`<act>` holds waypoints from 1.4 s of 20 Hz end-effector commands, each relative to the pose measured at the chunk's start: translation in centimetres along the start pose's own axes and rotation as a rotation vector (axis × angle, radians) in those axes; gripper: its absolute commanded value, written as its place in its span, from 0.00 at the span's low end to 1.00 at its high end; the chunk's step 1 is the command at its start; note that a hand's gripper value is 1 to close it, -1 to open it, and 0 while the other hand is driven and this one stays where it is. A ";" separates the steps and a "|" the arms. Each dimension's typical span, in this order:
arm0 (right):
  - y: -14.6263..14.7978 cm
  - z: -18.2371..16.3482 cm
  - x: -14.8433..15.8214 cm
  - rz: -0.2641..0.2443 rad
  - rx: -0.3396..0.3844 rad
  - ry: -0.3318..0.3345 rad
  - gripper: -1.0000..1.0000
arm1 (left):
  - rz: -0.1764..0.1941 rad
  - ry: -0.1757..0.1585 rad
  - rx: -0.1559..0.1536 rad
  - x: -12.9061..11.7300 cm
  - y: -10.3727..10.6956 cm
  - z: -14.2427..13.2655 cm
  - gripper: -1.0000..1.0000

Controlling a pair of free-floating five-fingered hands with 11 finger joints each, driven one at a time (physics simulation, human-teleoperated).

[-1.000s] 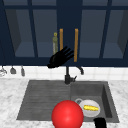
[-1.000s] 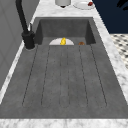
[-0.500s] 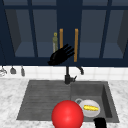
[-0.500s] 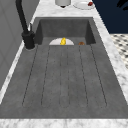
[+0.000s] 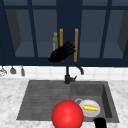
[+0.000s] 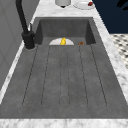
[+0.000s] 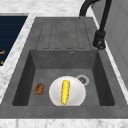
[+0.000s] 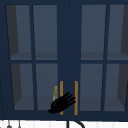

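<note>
Left hand (image 5: 61,53), fingers spread, covers the left cabinet handle (image 5: 61,33); no writing is legible.

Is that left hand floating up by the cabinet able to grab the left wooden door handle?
Probably yes: the left hand hangs open right in front of the left door handle, overlapping its lower part, with nothing visibly between them.

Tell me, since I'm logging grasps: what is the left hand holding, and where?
Nothing: the left hand hovers with straight fingers before the cabinet's left handle.

Dark navy wall cabinet (image 8: 67,50) with glass doors above, white tiled backsplash (image 5: 45,72) beneath it, speckled marble countertop (image 5: 10,100) spreading either side.
</note>
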 end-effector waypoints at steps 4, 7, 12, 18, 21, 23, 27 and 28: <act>0.0 0.0 0.0 0.000 0.000 0.000 0.50 | -0.066 -0.091 -0.113 -1.1 -0.9 0.8 0.00; 0.0 0.0 0.0 0.000 0.000 0.000 0.50 | -0.080 -0.096 -0.124 -1.6 -1.3 1.1 0.00; 0.0 0.0 0.0 0.000 0.000 0.000 0.50 | -0.092 -0.129 -0.102 -2.2 -2.2 1.2 0.00; 0.0 0.0 0.0 0.000 0.000 0.000 0.50 | -0.036 -0.176 -0.057 -1.0 -3.6 0.6 0.00; 0.0 0.0 0.0 0.000 0.000 0.000 0.50 | -0.028 -0.228 -0.078 -0.6 -4.0 0.6 0.00; 0.0 0.0 0.0 0.000 0.000 0.000 0.50 | -0.011 -0.259 -0.088 -0.4 -4.1 0.8 0.00; 0.0 0.0 0.0 0.000 0.000 0.000 0.50 | 0.042 -0.294 -0.099 -1.6 -5.0 1.3 0.00; 0.0 0.0 0.0 0.000 0.000 0.000 0.50 | 0.053 -0.300 -0.107 -1.7 -5.1 1.3 0.00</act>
